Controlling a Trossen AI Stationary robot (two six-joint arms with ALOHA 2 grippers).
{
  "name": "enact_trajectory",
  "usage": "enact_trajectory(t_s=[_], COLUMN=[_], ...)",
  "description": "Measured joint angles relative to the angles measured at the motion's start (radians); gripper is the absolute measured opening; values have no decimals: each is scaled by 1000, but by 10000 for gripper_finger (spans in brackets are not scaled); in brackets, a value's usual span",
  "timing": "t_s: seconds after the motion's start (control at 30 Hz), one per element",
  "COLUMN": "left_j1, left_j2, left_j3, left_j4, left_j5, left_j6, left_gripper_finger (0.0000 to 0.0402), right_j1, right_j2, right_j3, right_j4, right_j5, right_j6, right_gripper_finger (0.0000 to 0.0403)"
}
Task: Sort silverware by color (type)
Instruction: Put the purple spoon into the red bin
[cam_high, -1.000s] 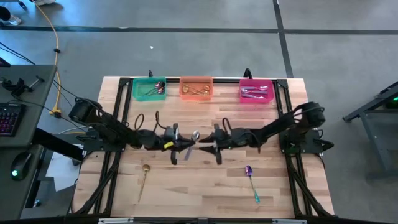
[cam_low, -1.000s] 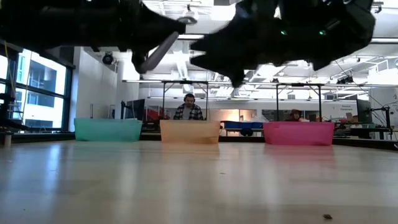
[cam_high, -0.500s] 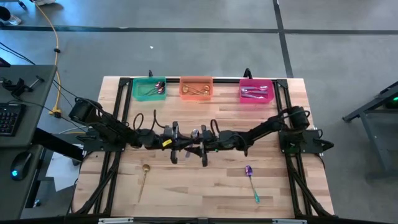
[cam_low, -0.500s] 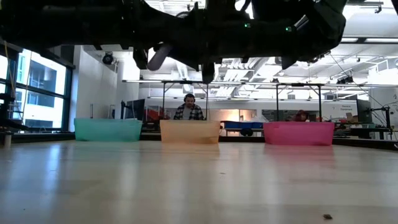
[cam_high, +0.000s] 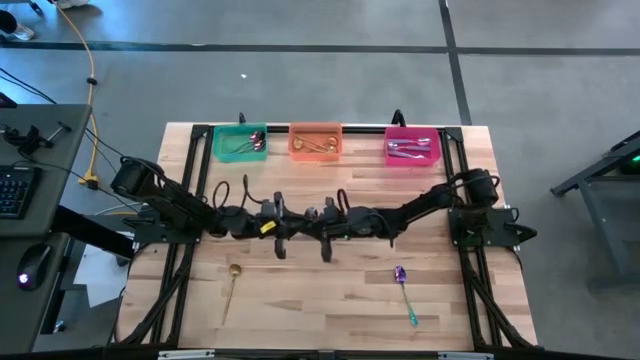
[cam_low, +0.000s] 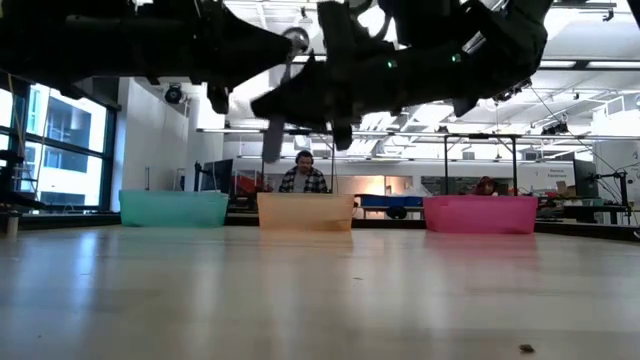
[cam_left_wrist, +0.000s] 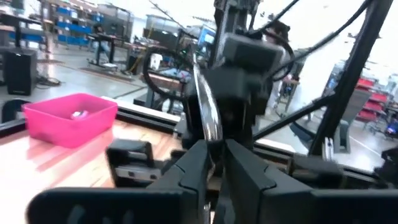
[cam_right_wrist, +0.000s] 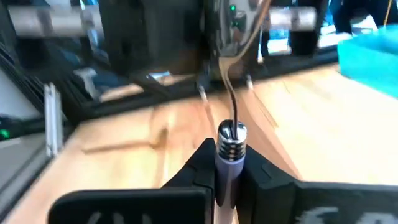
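A silver spoon with a pale handle hangs above the middle of the table, between my two grippers, which meet tip to tip. My left gripper comes from the table's left and is starting to open around the spoon's bowl end. My right gripper comes from the right and is shut on the handle. On the near part of the table lie a gold spoon and a purple-blue spoon with a teal handle, each flat on the wood. My left gripper has the spoon's bowl end between its two fingers, which stand close on either side of it. The fingers come level from the table's left. The spoon is clear of the table. My right gripper pinches the spoon's handle just behind its ribbed collar between its two fingers. The handle stands nearly upright across the fingers, which come level from the table's right. The thin neck runs on toward my left gripper.
At the far edge stand a green bin, an orange bin and a pink bin, each with silverware in it. Black frame rails run along the table's left and right sides. A person sits in the room beyond.
My right gripper has moved toward the table's left edge, up to my left gripper, and has taken hold of the spoon's handle. My left gripper has stayed almost where it was. The spoon has turned from slanting to nearly upright in the low view.
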Motion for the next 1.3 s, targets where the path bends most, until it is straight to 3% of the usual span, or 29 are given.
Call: enact_trajectory(t_s=[0.3,0.43,0.53,0.67,0.83,1.1,1.3], left_j1=[39,50,50,46,47,50,50], left_j2=[-168,-224,-239,-245,-245,-245,-245], left_j3=[-157,-236,-279,-311,-311,-311,-311], left_j4=[-4,-8,-9,-9,-14,-14,-14], left_j5=[-3,-3,-2,0,0,-1,-3], left_j6=[-14,-44,-67,-69,-56,-40,-40], left_gripper_finger=[90,89,84,78,72,69,69], right_j1=[-74,-132,-187,-327,-598,-969,-1066], right_j2=[-186,-319,-433,-578,-661,-591,-455], right_j3=[-1,-1,-1,-1,-1,-28,-28], right_j4=[-345,-594,-832,-1180,-1457,-1452,-1437], right_j5=[54,76,160,272,295,197,171], right_j6=[-113,-230,-338,-471,-664,-989,-1046], right_gripper_finger=[5,5,5,5,4,3,3])
